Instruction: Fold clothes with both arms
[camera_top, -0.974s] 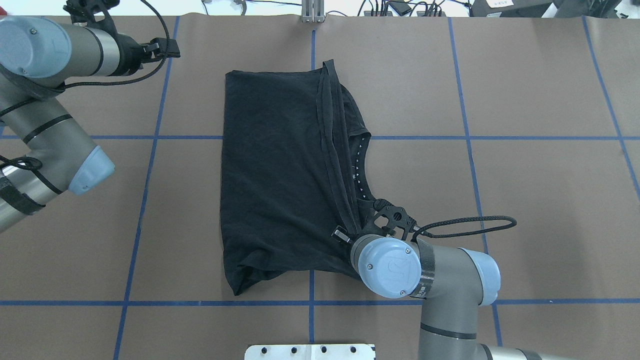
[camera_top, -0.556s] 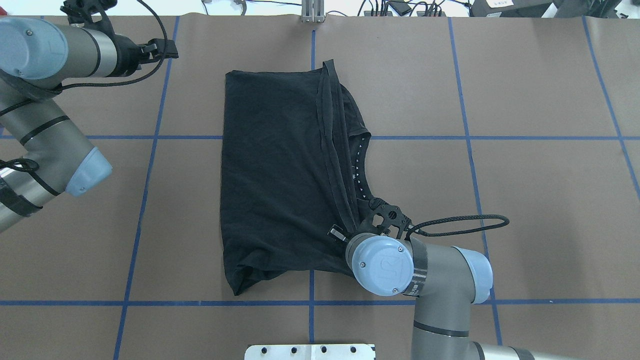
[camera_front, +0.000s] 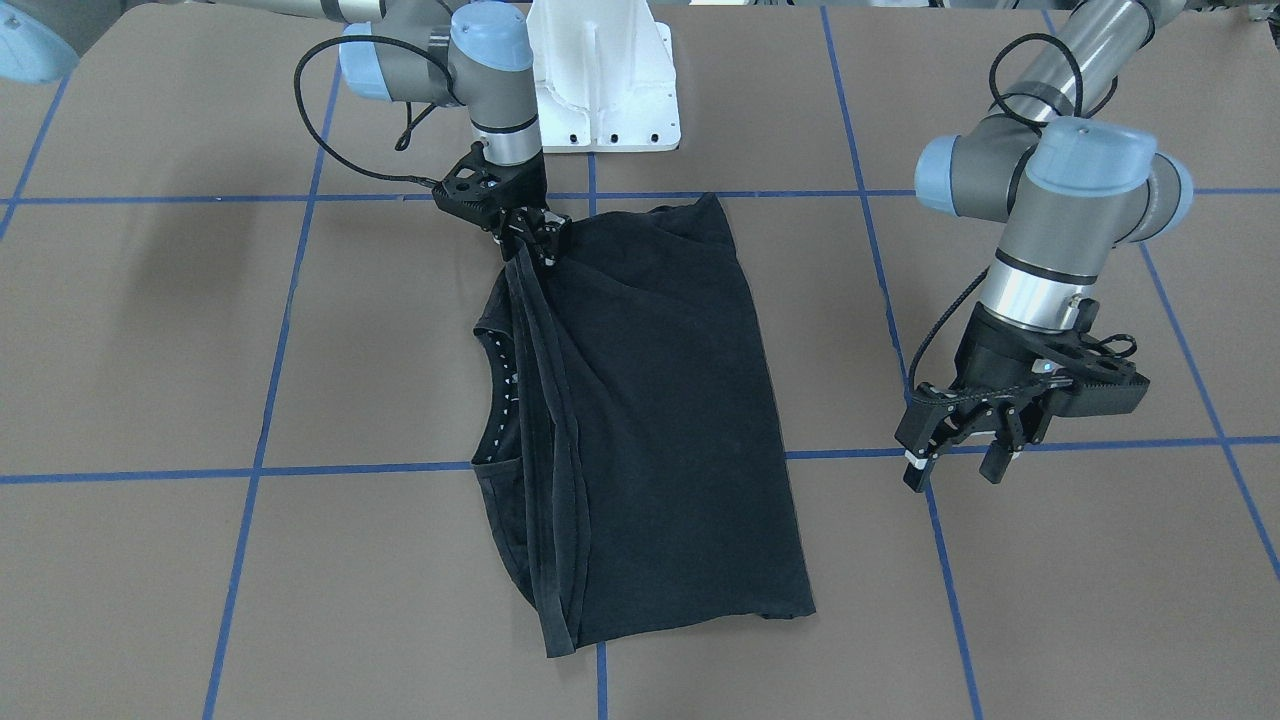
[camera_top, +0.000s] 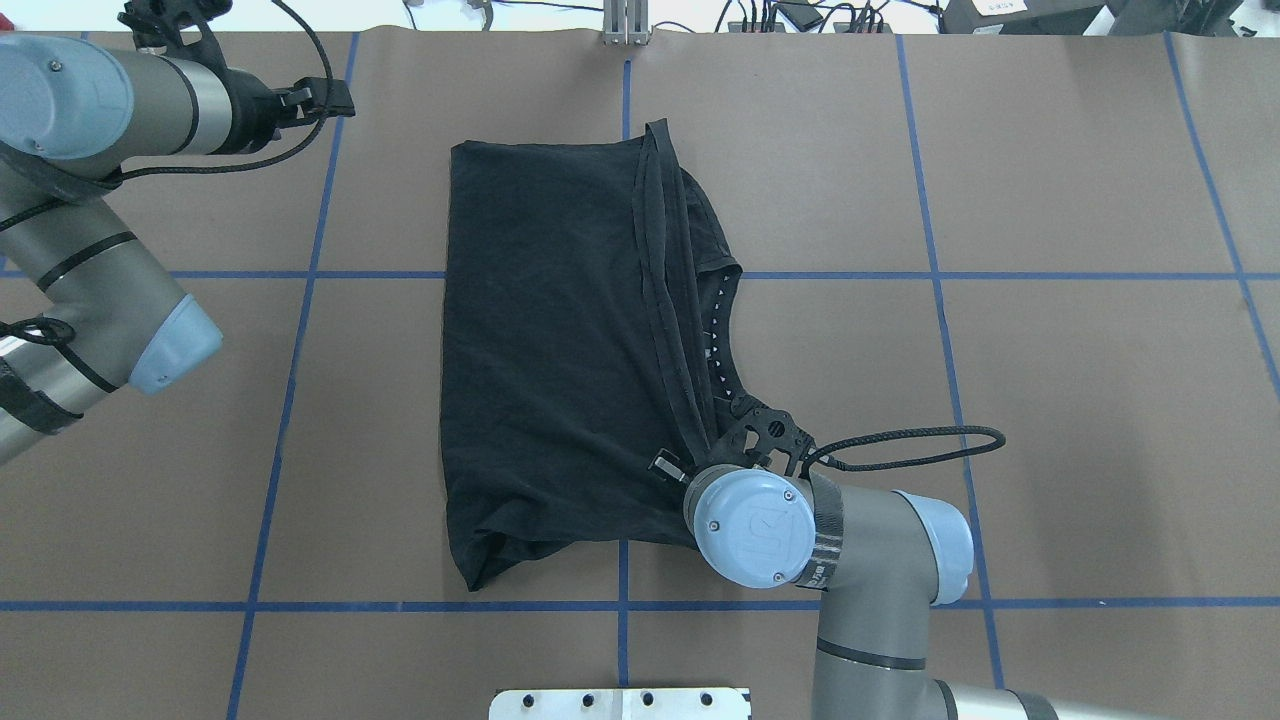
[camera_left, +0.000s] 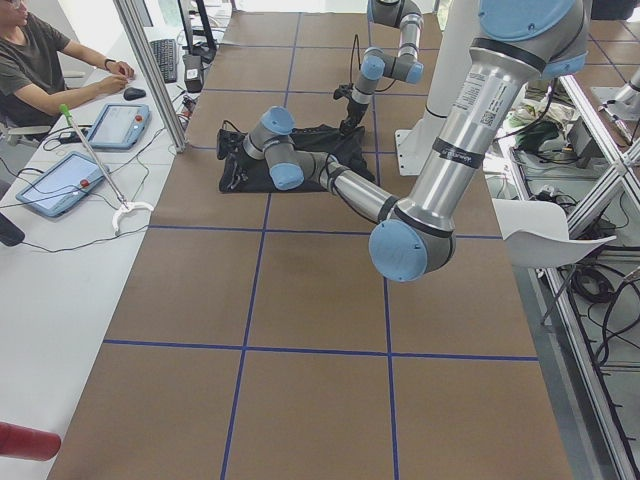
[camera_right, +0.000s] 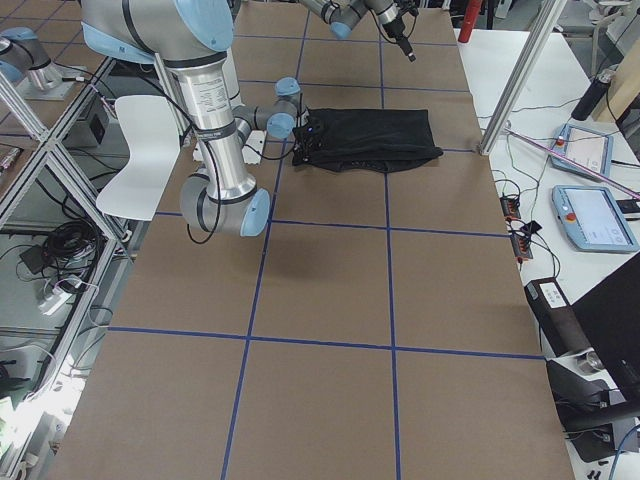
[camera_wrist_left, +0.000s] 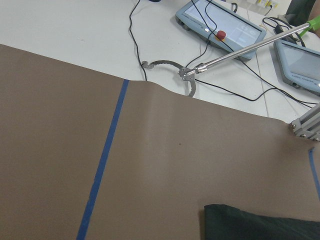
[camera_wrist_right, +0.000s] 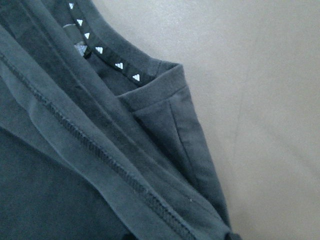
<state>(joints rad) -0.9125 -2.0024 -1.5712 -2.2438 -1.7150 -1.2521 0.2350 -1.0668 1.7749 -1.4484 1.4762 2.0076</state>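
You've got the black t-shirt (camera_top: 540, 350) lying mid-bench, folded lengthwise into a long, roughly rectangular slab w/ its long axis running away from the robot, and a blue tape line (camera_top: 1000, 275) passing under it. The top layer is plain black fabric, mostly flat, w/ soft creases and some rumpling at the corner nearest the robot on its L side. Along the robot's R edge the stitched hems (camera_top: 665, 300) stack as narrow strips running the length of the fold, and just outside them the collar (camera_front: 495, 390) peeks out as a curved opening w/ a row of small white triangles on its inner band; the R wrist cam shows those triangles and the hem stitching close up. The R arm (camera_top: 870, 560) reaches down at the shirt's near R corner, and the R jaws are still closing on the bunched fabric there: in the front view the hem strips converge into them. The L arm (camera_front: 1050, 230) hangs over bare brown bench (camera_top: 1050, 400) well off the shirt's L side, L jaws spread apart, gripping nothing and touching no cloth. The L wrist cam catches only one shirt corner at its bottom edge.
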